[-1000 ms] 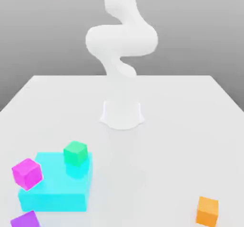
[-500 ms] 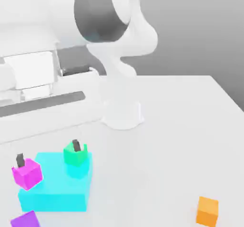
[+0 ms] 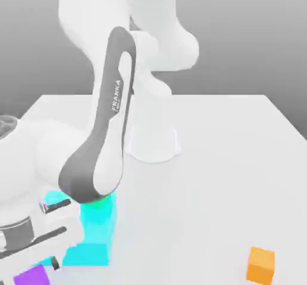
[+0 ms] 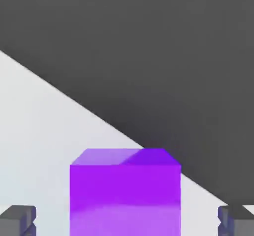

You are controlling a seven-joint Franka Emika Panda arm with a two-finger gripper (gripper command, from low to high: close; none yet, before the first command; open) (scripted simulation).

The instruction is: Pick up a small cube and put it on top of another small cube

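- Arm had swung down from high above the table [image 3: 228, 146] within the last second, now hunched low over the exterior view's left front corner.
- Gripper [image 4: 126, 220] straddled the violet cube [image 4: 125, 195], fingertips [image 4: 17, 219] either side with clear gaps: open, nothing gripped yet.
- Violet cube [image 3: 31, 275] sat on the table just beside the cyan block [image 3: 96, 230].
- Green cube hidden behind the arm.
- Judgement: grasp about to start; stacking not begun.
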